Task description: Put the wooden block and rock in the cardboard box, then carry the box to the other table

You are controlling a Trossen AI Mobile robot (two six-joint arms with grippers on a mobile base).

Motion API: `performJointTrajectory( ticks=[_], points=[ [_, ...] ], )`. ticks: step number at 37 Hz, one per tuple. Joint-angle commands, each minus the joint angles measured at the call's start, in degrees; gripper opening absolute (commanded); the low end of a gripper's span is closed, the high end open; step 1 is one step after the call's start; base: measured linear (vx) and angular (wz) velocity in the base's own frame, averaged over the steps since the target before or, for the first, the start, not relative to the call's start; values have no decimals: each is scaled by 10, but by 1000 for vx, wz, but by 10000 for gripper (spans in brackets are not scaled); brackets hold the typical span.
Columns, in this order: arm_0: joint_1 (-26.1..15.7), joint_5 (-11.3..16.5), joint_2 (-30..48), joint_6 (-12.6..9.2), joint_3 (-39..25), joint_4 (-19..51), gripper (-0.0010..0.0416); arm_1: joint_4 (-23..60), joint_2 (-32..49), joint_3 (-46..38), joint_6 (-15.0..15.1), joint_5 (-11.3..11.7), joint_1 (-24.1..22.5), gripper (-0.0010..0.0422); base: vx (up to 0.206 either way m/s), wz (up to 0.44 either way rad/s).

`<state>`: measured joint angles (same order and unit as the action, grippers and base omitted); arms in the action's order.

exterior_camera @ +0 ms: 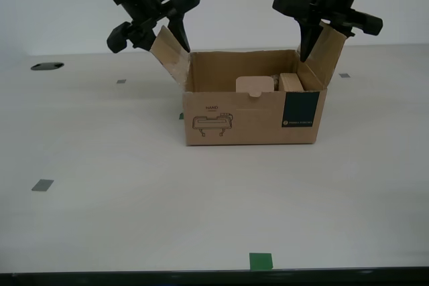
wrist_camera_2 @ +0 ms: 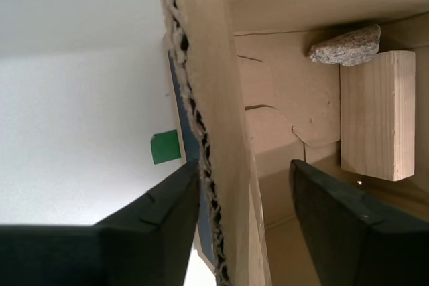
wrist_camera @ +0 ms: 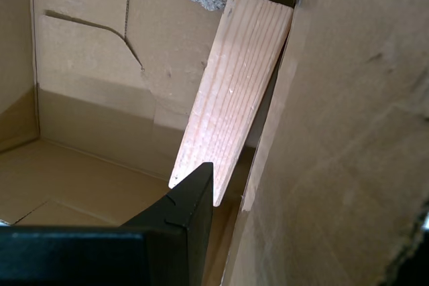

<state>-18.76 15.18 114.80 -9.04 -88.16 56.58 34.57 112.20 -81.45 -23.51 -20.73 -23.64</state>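
End effectors: my first gripper (wrist_camera: 312, 199) and my second gripper (wrist_camera_2: 244, 179), both wide, each straddling a box (exterior_camera: 255, 115) flap. Block (exterior_camera: 289, 82) and rock (wrist_camera_2: 345, 45): inside, at the exterior view's right end. Likely risk: flaps bend or slip on lifting, and the box tilts.

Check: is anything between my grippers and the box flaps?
Nothing visible. My second gripper straddles one flap of the box, jaws not yet closed; my first gripper has a finger inside the other flap. The block and rock lie inside, clear of both.

open cardboard box (exterior_camera: 253, 115) on cream table, wooden block (wrist_camera_2: 377, 114), rock (wrist_camera_2: 346, 46) inside
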Motion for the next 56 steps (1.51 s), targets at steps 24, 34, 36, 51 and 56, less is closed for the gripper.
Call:
performJointTrajectory(
  ticks=[24, 34, 36, 51, 56],
  points=[
    [-1, 2, 0, -15, 0, -7, -3, -5, 0, 1, -1, 48, -2, -3, 0, 0],
    [-1, 2, -1, -16, 0, -7, -1, -6, 0, 1, 1, 48, -2, -2, 0, 0],
    [-1, 2, -1, -16, 0, -8, -1, -6, 0, 1, 1, 48, -2, -2, 0, 0],
    [-1, 2, -4, -17, 0, -8, -1, -6, 0, 0, 3, 21, -5, -2, 0, 0],
    [-1, 2, -7, -17, -1, -8, -1, -6, -2, 0, 3, 20, -7, -2, 0, 0]
  ],
)
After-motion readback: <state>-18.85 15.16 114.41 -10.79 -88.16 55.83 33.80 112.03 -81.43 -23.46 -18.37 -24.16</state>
